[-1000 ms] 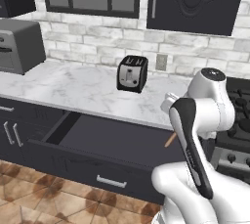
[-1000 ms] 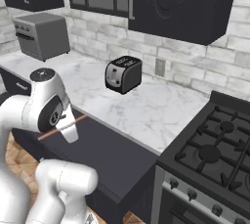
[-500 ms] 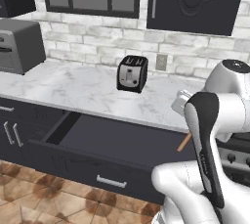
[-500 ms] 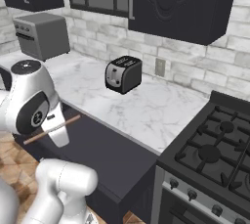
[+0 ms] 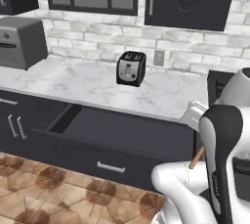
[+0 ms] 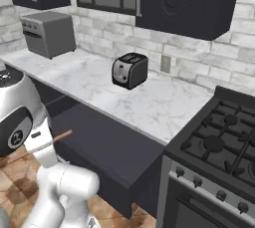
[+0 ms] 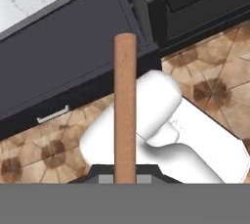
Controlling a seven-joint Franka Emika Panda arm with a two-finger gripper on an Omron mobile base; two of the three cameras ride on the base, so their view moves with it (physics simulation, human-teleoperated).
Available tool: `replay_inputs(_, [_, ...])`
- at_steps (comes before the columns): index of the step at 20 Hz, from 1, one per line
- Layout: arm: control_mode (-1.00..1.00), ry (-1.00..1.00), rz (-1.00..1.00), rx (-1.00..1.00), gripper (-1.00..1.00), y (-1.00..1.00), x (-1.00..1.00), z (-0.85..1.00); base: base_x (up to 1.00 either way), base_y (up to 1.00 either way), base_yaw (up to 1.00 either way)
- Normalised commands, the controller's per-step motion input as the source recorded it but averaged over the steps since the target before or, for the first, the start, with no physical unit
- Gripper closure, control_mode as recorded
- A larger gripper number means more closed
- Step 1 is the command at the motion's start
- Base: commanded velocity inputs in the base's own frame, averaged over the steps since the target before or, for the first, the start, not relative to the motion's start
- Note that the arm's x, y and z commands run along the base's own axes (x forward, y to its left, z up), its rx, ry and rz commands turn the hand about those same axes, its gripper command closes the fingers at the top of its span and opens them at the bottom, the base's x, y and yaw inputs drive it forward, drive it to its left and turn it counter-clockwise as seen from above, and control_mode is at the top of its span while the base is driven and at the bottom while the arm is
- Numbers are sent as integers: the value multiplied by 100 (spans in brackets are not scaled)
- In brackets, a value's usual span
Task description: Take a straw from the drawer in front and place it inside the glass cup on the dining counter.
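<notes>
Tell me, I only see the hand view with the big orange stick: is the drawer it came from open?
Observer: Yes. In the left base view the drawer is pulled out under the marble worktop.
Operator: Is anything left inside it?
Observer: Its dark floor looks bare as far as both base views show.
Operator: Where is the straw compared with the drawer?
Observer: In the right base view the straw is held up at the drawer's left end, near its front, gripped by the hand.
Operator: What sits on the worktop?
Observer: A black toaster stands behind the drawer.
</notes>
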Motion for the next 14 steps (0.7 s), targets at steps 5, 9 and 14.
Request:
replay_inputs(5, [100,0,0,0,100,0,0,0,-100,6,0])
replay_inputs(9, [100,0,0,0,100,0,0,0,-84,21,4])
replay_inputs(14, [100,0,0,0,100,0,0,0,-18,35,27])
